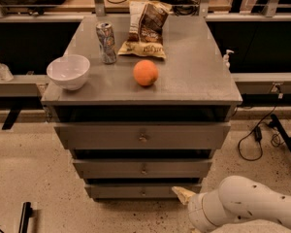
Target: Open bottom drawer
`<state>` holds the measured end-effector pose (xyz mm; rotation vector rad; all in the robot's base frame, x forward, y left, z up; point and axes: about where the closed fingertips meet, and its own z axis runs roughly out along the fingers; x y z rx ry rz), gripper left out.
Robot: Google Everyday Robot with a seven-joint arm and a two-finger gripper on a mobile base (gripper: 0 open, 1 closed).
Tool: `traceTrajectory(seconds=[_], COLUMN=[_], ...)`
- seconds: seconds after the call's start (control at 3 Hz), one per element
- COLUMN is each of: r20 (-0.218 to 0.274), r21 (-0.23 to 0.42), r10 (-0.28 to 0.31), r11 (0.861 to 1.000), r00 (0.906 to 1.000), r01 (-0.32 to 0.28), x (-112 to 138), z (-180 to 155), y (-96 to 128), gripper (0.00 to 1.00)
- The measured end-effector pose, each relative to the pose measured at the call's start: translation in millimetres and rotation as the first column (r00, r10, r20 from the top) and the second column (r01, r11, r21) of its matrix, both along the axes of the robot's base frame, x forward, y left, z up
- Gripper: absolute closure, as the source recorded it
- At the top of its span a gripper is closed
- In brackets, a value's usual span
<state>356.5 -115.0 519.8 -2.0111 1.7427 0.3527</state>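
The bottom drawer (131, 191) is the slimmest of three grey fronts on the cabinet, low near the floor, and it looks closed. Its small round knob sits at the centre. My gripper (184, 195) is at the lower right, its pale tip just in front of the drawer's right end and right of the knob. My white arm (242, 210) fills the bottom right corner and hides the rest of the gripper.
The middle drawer (143, 168) and the tall top drawer (143, 137) are above. On the cabinet top stand a white bowl (68, 71), a can (106, 42), a chip bag (144, 29) and an orange (145, 73). Cables (254, 140) lie on the floor at right.
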Motion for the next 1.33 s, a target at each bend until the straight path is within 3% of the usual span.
traceTrajectory(seconds=[0.33, 0.67, 1.0, 1.33], r20=[-0.019, -0.061, -0.109, -0.102], r21=[0.001, 0.009, 0.028, 0.025], r10=[-0.022, -0.066, -0.07, -0.069], r11=[1.0, 0.998, 0.997, 0.997], r00=[0.9996, 0.9959, 0.9916, 0.9924], r01=[0.022, 0.067, 0.073, 0.071], x=[11, 27, 14, 16], z=[-31, -92, -111, -108], y=[-7, -23, -17, -18], gripper=[0.0, 0.0, 0.0, 0.0])
